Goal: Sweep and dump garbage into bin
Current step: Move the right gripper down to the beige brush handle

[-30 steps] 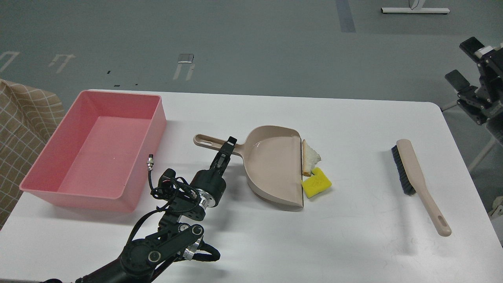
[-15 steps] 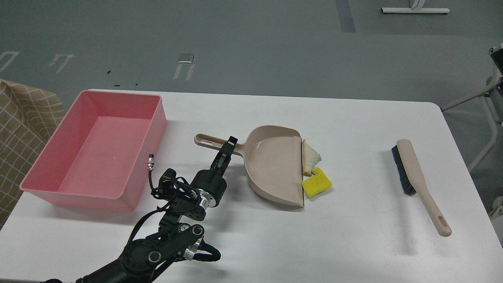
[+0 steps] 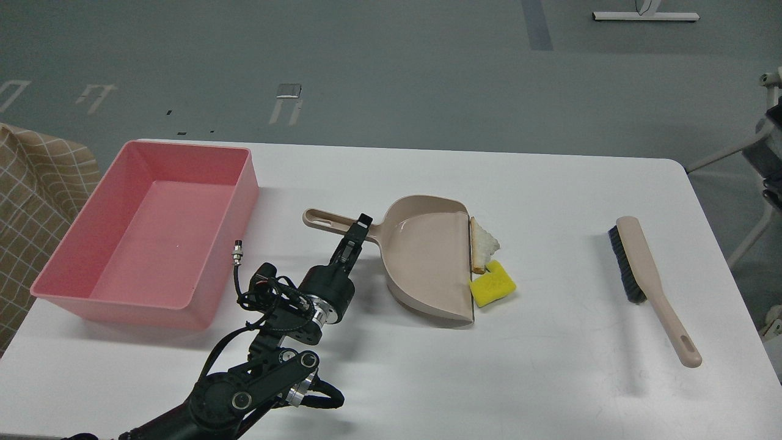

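Note:
A white bread wedge with brown crust point(image 3: 486, 244) and a yellow spongy chunk point(image 3: 492, 285) lie on the white table, touching the open front lip of a beige dustpan point(image 3: 427, 256). The pink bin point(image 3: 122, 308) stands at the table's left with nothing in it. My left gripper point(image 3: 360, 227) reaches in from the lower left and sits at the dustpan's handle where it joins the pan. It is dark and seen edge-on, so its fingers cannot be told apart. My right gripper is mostly out of view.
A beige hand brush with black bristles point(image 3: 644, 269) lies at the right of the table point(image 3: 550, 379), well apart from the dustpan. A checked brown cloth point(image 3: 30, 201) shows beyond the left edge. A grey frame point(image 3: 767, 140) stands past the right edge.
My left gripper has shifted very slightly right along the dustpan handle. A black machine part at the far right edge is still in view. The garbage and brush have not moved.

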`<control>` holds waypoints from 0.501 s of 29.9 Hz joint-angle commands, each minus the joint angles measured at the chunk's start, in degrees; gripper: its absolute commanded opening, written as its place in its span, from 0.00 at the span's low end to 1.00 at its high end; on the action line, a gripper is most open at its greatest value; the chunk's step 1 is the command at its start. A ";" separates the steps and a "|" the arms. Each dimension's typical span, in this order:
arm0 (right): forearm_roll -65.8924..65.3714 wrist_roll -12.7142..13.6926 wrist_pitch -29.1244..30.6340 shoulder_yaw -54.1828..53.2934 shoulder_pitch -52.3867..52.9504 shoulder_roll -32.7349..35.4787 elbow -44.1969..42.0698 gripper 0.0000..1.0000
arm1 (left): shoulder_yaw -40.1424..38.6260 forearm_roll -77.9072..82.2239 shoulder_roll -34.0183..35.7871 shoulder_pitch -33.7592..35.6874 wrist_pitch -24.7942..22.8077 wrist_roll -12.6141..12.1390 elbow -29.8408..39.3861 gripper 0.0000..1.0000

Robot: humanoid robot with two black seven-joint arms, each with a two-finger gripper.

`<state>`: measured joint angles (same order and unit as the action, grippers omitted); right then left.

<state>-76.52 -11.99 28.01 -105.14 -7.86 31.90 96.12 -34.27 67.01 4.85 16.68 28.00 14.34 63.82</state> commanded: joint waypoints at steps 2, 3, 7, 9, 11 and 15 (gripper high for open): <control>-9.86 3.02 -0.01 3.00 -1.19 5.01 -1.19 0.95 | 0.00 0.05 0.16 0.02 0.00 -0.01 0.08 0.32; -11.79 3.80 -0.01 5.19 -1.02 6.76 -2.07 0.96 | 0.00 0.05 0.16 0.11 0.00 -0.01 0.17 0.32; -16.11 4.34 -0.01 9.95 -0.14 10.03 -4.27 0.95 | 0.00 0.05 0.16 0.02 0.00 -0.01 0.17 0.32; -19.17 4.34 -0.01 11.79 0.12 10.20 -4.36 0.95 | 0.00 0.05 0.07 0.02 0.00 -0.01 0.17 0.32; -23.55 4.34 -0.01 14.07 0.39 10.20 -4.36 0.95 | 0.00 0.05 0.07 0.02 0.00 -0.01 0.17 0.32; -31.57 4.25 -0.01 18.65 2.06 10.29 -4.71 0.96 | 0.00 0.05 -0.02 0.02 0.00 -0.01 0.17 0.32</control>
<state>-103.11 -7.67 28.01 -89.46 -6.82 42.13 91.62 -34.27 67.06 4.92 16.71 28.00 14.32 63.99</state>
